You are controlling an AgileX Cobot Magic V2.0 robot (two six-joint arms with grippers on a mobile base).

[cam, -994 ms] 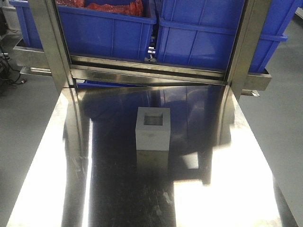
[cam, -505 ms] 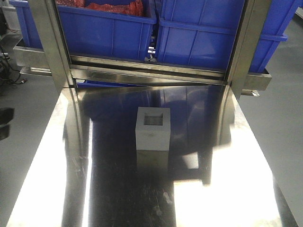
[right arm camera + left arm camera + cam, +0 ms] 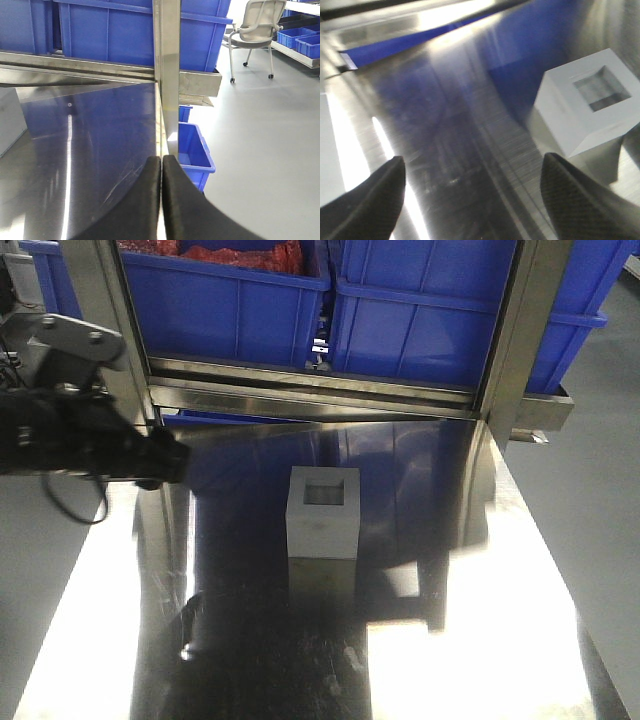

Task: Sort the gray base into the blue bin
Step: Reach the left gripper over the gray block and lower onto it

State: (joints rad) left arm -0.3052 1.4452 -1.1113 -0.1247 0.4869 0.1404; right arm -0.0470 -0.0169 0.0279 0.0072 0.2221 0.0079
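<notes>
Nearest you, your right gripper (image 3: 161,172) sits low at the right edge of the bench (image 3: 480,640), fingers pressed flat together with nothing between them. It's out of the play.

Your left gripper (image 3: 472,167) is the news. A second ago the front view showed only a dark blur of it at the left edge, and now it has swung in from the left, over the bench's left side. Its fingers are spread wide and empty, and the wrist view looks between them at bare steel.

The gray base (image 3: 323,512) stands mid-bench, recess facing up, exactly where it was. It lies off to the right of the open fingers, apart from them and not between them. So I'd call this the reach, with the grasp not yet begun. You'll need to carry those fingers across until they straddle the block.

Beyond it stands the steel rack (image 3: 310,390), and on it the blue bin (image 3: 430,330), beside a second bin (image 3: 220,310) holding something red (image 3: 240,255). I can't tell which one is your target.
</notes>
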